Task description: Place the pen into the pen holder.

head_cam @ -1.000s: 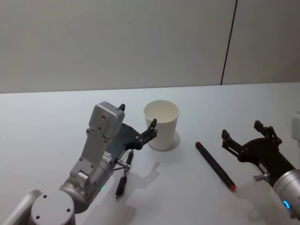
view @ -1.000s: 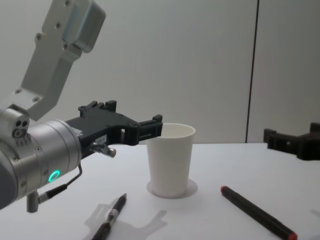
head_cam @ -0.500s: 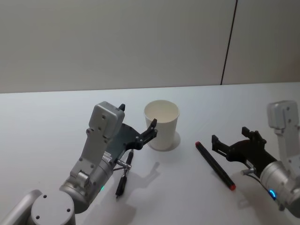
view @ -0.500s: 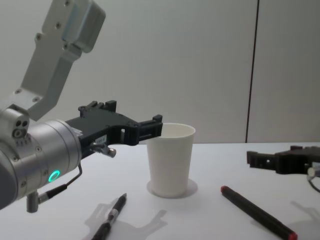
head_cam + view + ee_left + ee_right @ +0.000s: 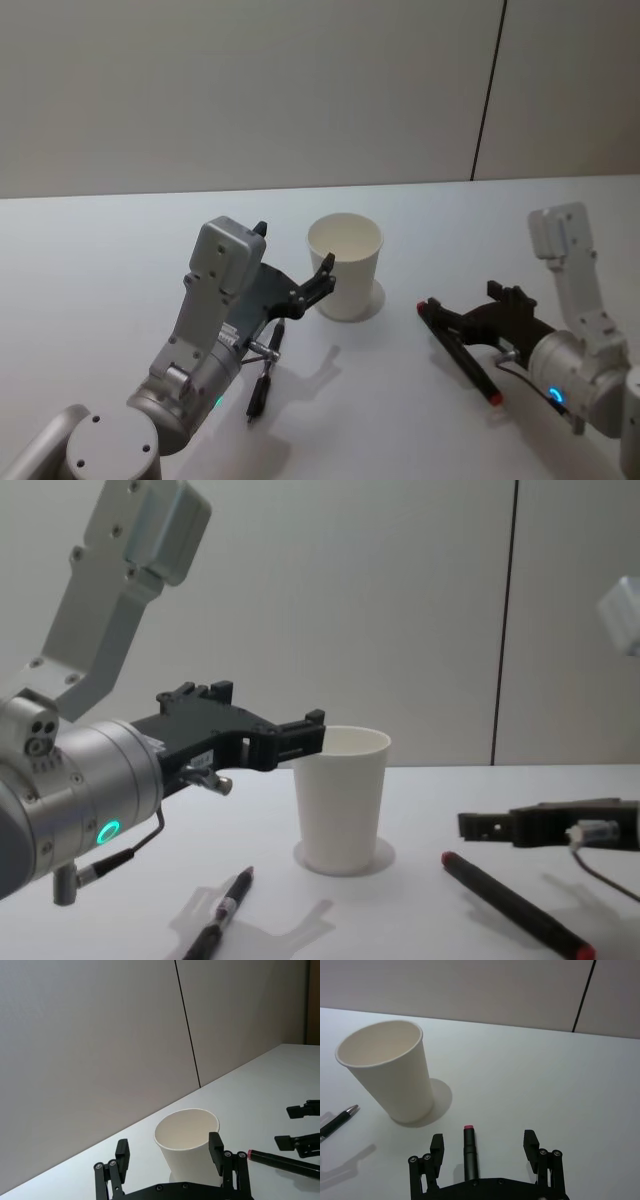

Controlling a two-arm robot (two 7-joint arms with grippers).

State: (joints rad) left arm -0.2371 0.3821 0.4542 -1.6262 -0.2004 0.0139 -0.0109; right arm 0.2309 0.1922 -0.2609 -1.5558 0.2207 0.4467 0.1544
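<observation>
In the lower right of the head view, the right gripper (image 5: 460, 300) is hovering with fingers spread wide around the red-tipped pen (image 5: 480, 375) lying on the table (image 5: 100, 260). Farther back, mid-frame, the cup (image 5: 345, 265) is standing beside the spread-open left gripper (image 5: 295, 247). A crooked squeeze could send the pen rolling away.

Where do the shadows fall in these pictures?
Right wrist view: the white cup throws a soft round shadow on the table beside its base. Head view: the left gripper casts a faint shadow on the table by the thin black pen. Chest view: a grey shadow lies beside that pen.
</observation>
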